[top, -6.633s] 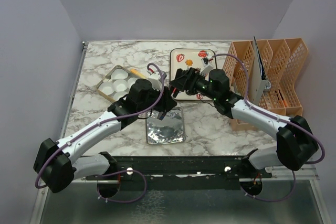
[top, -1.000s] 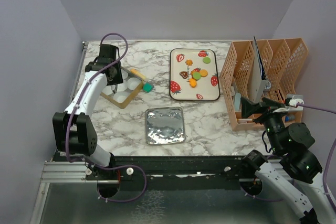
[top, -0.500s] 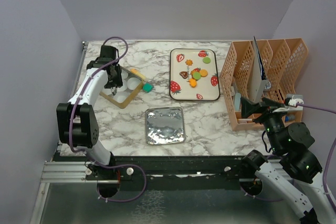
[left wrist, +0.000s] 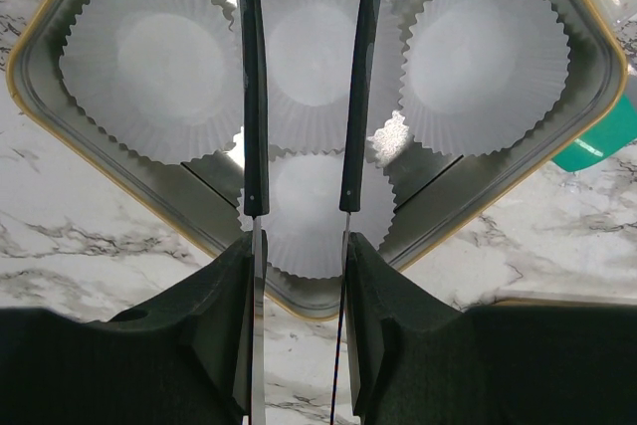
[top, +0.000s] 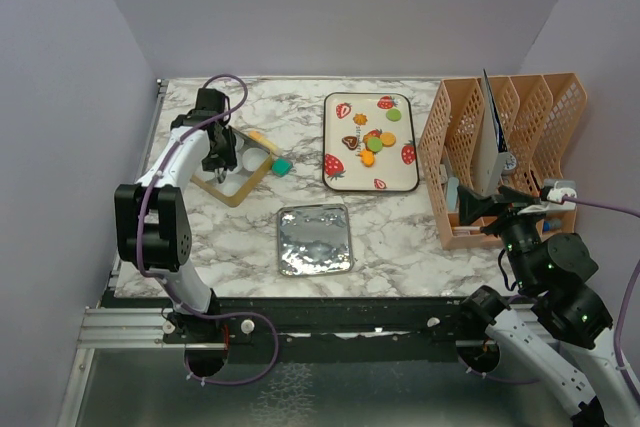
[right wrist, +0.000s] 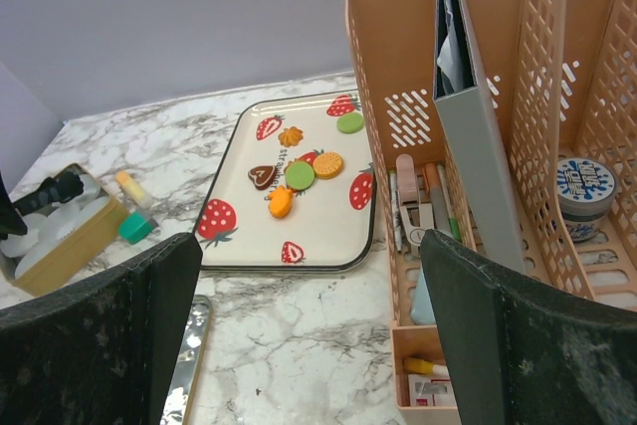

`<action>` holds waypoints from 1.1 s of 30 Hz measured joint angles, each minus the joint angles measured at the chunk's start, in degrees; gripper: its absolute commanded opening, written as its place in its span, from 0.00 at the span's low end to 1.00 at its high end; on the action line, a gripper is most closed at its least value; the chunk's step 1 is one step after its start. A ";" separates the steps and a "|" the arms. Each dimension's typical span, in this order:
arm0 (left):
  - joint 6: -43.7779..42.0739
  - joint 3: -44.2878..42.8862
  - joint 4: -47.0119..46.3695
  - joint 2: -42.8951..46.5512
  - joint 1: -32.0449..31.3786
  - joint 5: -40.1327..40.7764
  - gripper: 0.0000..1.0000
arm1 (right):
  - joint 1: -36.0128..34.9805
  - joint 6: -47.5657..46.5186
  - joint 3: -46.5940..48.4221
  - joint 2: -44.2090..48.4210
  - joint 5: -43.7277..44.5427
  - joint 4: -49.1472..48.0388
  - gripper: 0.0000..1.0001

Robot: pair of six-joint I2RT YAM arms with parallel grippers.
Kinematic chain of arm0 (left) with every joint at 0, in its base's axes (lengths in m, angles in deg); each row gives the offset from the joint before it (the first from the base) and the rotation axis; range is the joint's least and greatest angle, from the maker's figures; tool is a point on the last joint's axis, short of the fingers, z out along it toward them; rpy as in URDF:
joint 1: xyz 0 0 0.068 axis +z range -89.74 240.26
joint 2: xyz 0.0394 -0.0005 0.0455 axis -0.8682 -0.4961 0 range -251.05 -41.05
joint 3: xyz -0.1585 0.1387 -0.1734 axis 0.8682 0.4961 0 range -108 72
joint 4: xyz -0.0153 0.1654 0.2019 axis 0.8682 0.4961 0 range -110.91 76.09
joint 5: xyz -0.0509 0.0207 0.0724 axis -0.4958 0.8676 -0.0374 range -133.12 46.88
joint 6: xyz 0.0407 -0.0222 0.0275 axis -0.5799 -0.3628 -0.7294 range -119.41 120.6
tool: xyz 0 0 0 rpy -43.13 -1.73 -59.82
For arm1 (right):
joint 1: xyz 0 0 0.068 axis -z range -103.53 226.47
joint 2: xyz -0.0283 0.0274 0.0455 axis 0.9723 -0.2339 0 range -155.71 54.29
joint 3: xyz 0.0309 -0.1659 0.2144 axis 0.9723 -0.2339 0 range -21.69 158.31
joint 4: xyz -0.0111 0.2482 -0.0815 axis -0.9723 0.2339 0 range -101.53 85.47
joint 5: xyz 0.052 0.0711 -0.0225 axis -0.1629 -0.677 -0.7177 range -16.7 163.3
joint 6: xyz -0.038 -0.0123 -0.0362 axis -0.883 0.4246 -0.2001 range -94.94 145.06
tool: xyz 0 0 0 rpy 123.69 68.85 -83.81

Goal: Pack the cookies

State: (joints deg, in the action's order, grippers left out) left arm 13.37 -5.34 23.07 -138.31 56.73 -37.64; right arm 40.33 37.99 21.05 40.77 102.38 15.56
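left end effector (top: pixel 220 165) holding tongs over paper cups (left wrist: pixel 304 57), tongs' tips cut off; contact unclear.

Table top (top: pixel 400 227): marble-look, smooth, slight sheen; small tray (top: pixel 314 239): silver foil or thin metal, crinkled, v. shiny; paper cups (left wrist: pixel 484 59): white, pleated, matt; tin (left wrist: pixel 189 201) round them: grey metal inside, reflective; strawberry tray (right wrist: pixel 323 221): white, glossy, prob. plastic; cookies (right wrist: pixel 299 175): matt, plastic-looking; file rack (right wrist: pixel 557 97): orange plastic, perforated, satin.
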 measured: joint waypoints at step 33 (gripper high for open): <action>-0.24 -2.36 -0.17 -4.11 0.00 1.53 0.42 | 0.00 -0.15 -0.09 0.11 0.00 0.02 1.00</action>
State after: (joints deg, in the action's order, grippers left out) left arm 13.13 -7.70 22.90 -142.41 56.73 -36.11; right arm 40.33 37.83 20.97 40.88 102.38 15.58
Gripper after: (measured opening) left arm 0.411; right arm 0.998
